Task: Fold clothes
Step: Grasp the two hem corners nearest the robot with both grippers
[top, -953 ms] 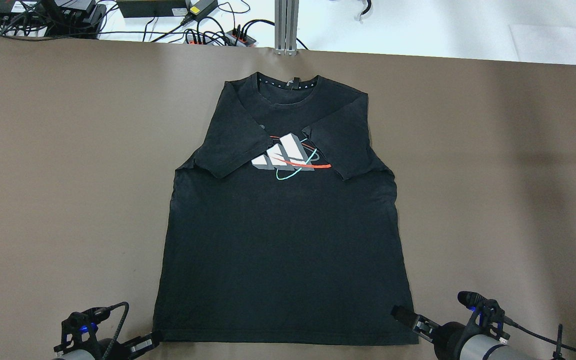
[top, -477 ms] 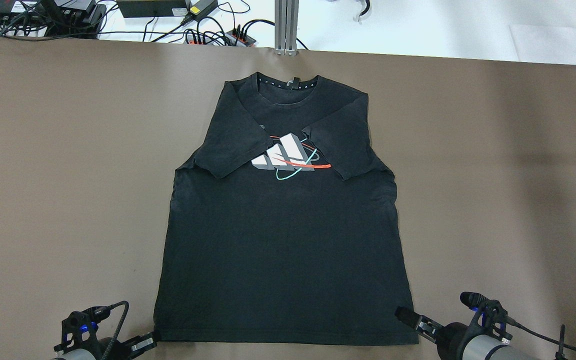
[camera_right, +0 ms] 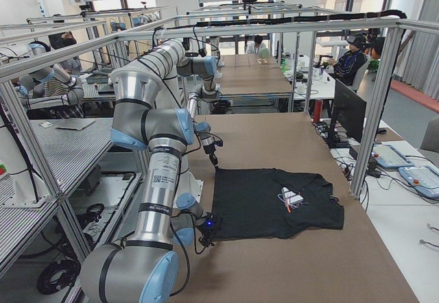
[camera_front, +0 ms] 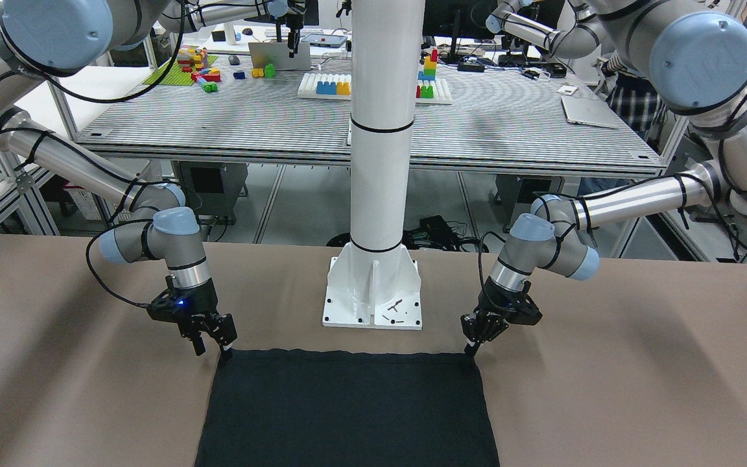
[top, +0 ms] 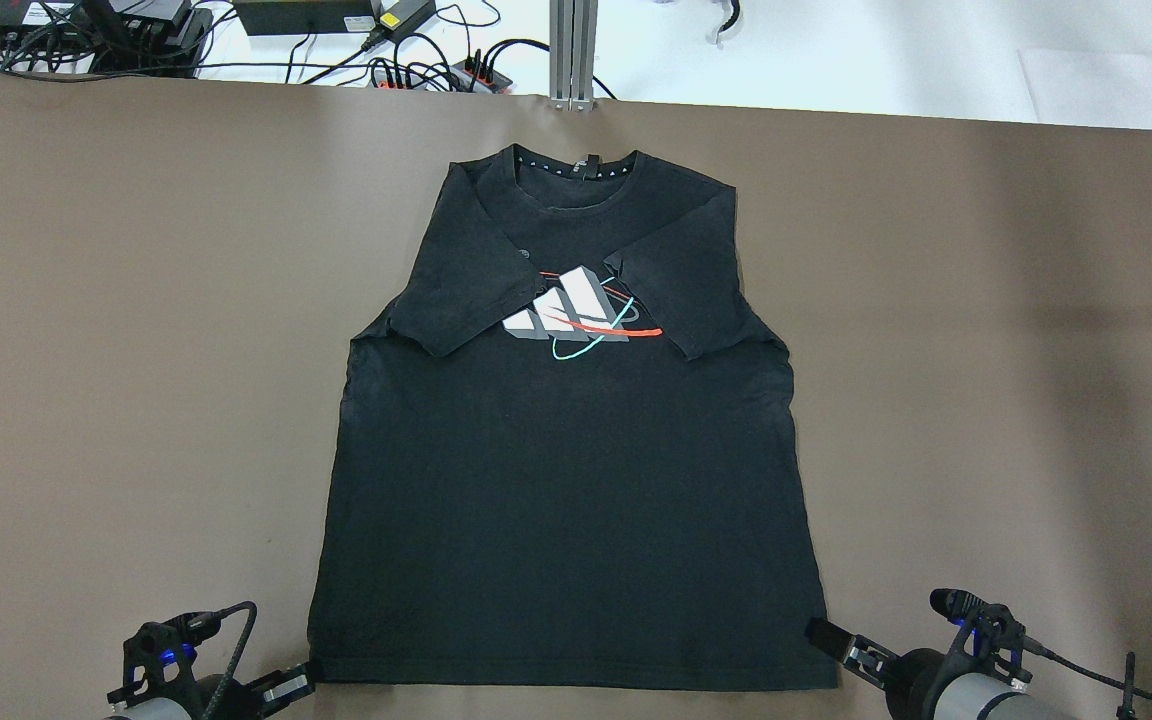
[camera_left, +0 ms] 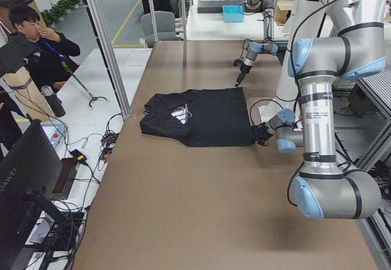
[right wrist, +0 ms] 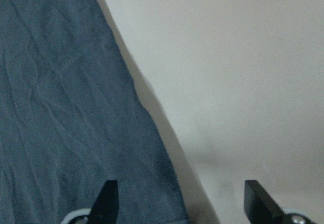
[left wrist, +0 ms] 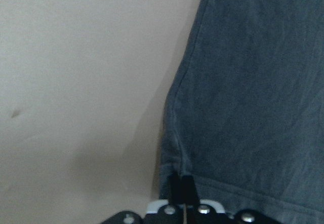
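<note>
A black T-shirt [top: 566,500] with a white, red and teal chest logo lies flat on the brown table [top: 986,350], sleeves folded inward, collar far from me. It also shows in the front view [camera_front: 347,408]. My left gripper [top: 308,676] is at the hem's near left corner. In the left wrist view its fingers [left wrist: 183,183] are pressed together on the hem. My right gripper [top: 821,632] is open at the near right corner. In the right wrist view [right wrist: 182,203] its fingers stand wide apart, with the shirt's edge [right wrist: 66,122] beside the left one.
The white pillar's base plate [camera_front: 373,295] stands just behind the hem, between my arms. Cables and power strips [top: 416,70] and an aluminium post [top: 573,50] are beyond the table's far edge. A seated person [camera_left: 36,44] is off the table's far side.
My right gripper has moved slightly down and to the right, towards the hem corner. The left gripper and the shirt have hardly moved.
</note>
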`<move>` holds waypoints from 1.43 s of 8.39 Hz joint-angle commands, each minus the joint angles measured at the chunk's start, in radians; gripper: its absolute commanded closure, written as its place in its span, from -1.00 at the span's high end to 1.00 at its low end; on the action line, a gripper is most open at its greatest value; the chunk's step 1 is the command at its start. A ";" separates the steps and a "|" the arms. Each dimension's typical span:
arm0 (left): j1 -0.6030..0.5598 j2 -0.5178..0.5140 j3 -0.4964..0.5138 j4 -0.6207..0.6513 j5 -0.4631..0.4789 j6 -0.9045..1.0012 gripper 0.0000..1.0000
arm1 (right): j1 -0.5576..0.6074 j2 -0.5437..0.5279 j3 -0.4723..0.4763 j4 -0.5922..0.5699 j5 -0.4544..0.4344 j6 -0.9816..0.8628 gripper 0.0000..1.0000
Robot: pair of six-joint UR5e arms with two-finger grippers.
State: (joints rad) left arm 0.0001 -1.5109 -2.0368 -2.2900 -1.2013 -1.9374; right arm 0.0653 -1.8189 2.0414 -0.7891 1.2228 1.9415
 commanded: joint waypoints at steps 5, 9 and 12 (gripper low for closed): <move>-0.002 0.003 -0.002 0.000 0.002 0.000 -1.00 | -0.064 0.001 -0.003 -0.001 -0.068 0.034 -1.00; -0.024 0.020 -0.114 0.009 -0.009 0.014 -1.00 | -0.056 -0.003 0.093 -0.027 -0.062 -0.056 -1.00; -0.310 -0.099 -0.296 0.377 -0.369 0.139 -1.00 | 0.119 0.042 0.296 -0.203 0.167 -0.217 -1.00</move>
State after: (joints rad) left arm -0.1166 -1.5071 -2.2431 -2.1433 -1.3381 -1.8852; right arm 0.0447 -1.8155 2.2240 -0.8787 1.2113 1.8298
